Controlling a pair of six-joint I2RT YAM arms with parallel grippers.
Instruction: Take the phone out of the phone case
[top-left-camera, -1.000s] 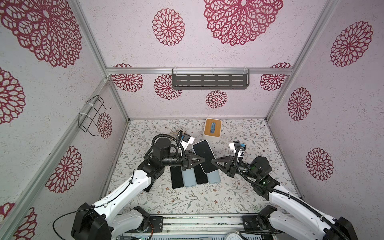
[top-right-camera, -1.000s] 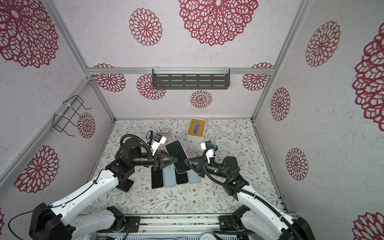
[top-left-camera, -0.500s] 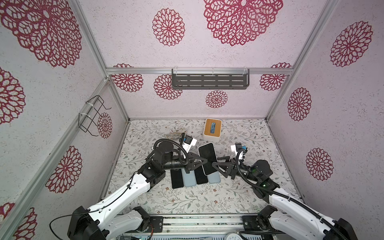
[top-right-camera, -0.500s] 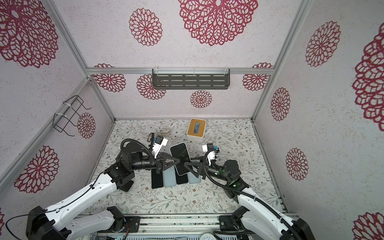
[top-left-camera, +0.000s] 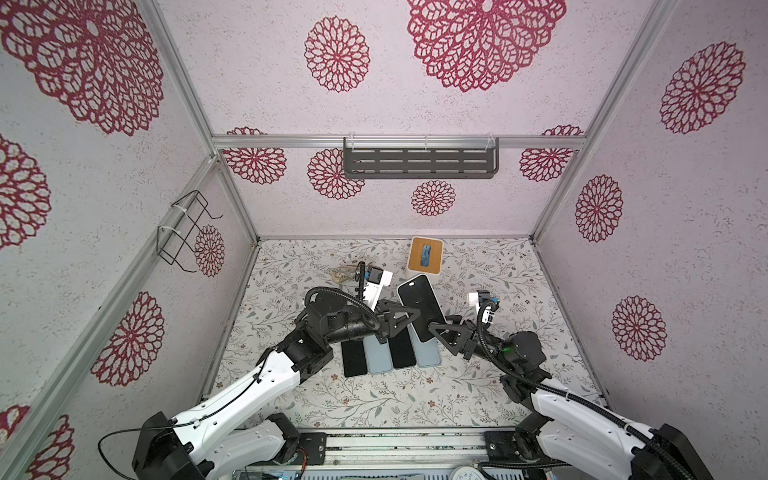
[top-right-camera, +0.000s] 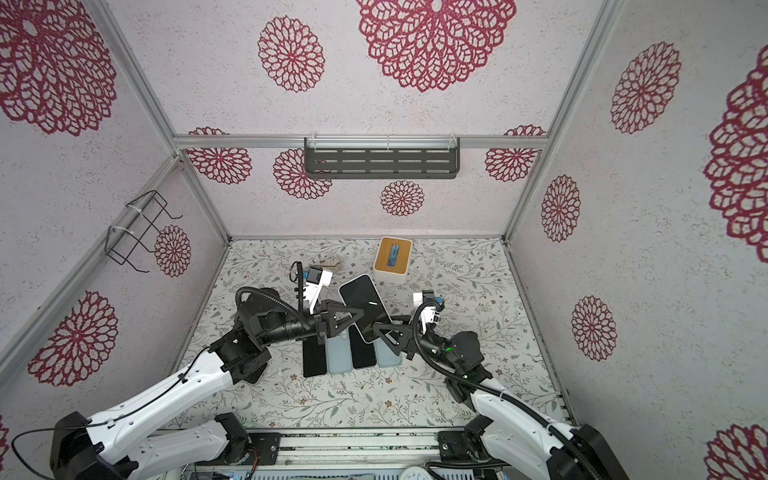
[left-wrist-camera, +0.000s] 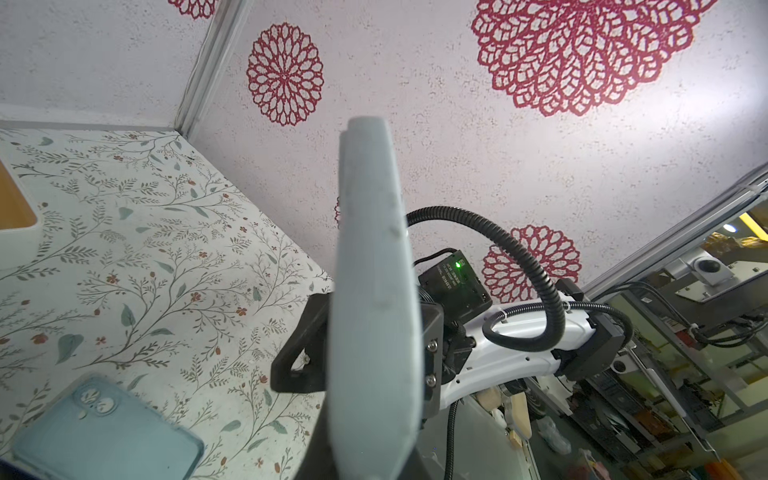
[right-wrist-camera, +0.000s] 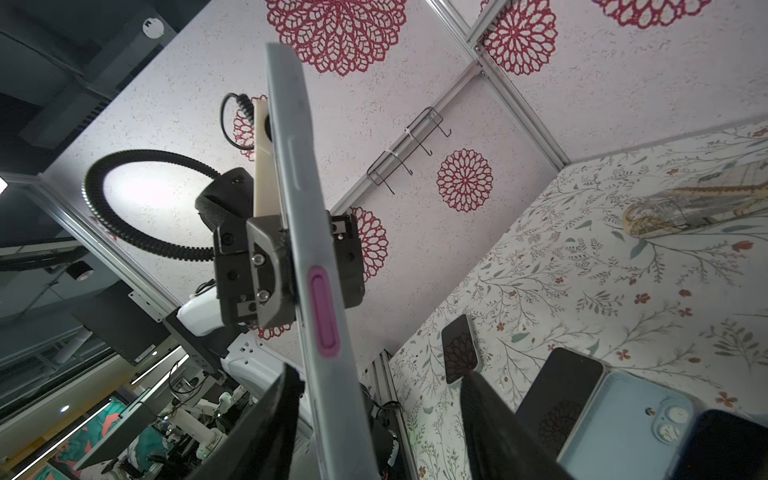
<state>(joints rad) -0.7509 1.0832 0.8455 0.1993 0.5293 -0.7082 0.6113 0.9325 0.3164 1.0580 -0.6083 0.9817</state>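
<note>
Now, phone (top-left-camera: 419, 307): was held tilted above the surface (top-left-camera: 374, 399), inside its case (left-wrist-camera: 370, 291).
Left tool (top-left-camera: 411, 312): clamped the phone, steadying it.
Right tool (top-left-camera: 438, 326): stood wide, straddling its edge, probably to peel case.

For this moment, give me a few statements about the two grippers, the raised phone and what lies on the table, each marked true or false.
1. The left gripper is shut on the phone, holding it above the table. True.
2. The right gripper is clamped tight on the phone. False: its jaws stand open on either side of the phone's end.
3. Two dark phones and two light-blue cases lie in one row on the table. True.
4. The wood-topped box stands at the front edge by the arm bases. False: it stands near the rear wall.
5. The raised phone's edge has a pink button. True.
</note>
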